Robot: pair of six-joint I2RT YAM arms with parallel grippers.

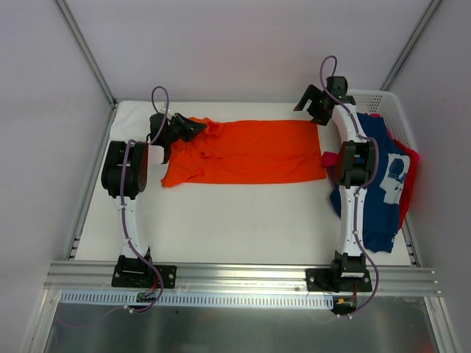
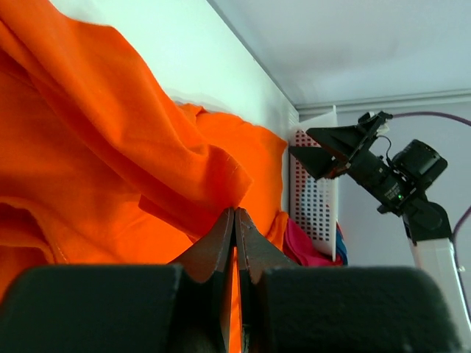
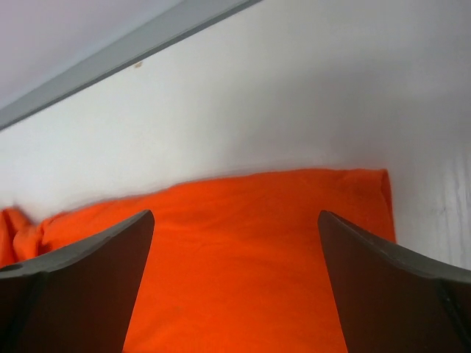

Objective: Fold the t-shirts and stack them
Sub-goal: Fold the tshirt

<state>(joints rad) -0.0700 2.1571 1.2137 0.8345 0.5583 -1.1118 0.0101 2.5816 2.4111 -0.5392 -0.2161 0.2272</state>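
The bright orange t-shirt (image 1: 250, 151) lies spread across the back middle of the white table. My left gripper (image 1: 193, 129) is shut on a fold of the orange t-shirt (image 2: 110, 169) at its left far corner, where the cloth bunches up. My right gripper (image 1: 309, 103) is open and empty above the orange t-shirt's (image 3: 243, 257) far right corner, fingers (image 3: 88, 265) spread wide. The navy t-shirt with white print (image 1: 383, 176) and the pink-red t-shirt (image 1: 411, 173) hang over the basket at the right. The pink-red one also shows in the left wrist view (image 2: 309, 246). The white t-shirt lies at the back left corner of the table.
The white lattice basket (image 1: 383, 99) stands at the back right; its wall shows in the left wrist view (image 2: 316, 198). White enclosure walls close in the back and both sides. An aluminium rail (image 1: 243, 276) runs along the near edge.
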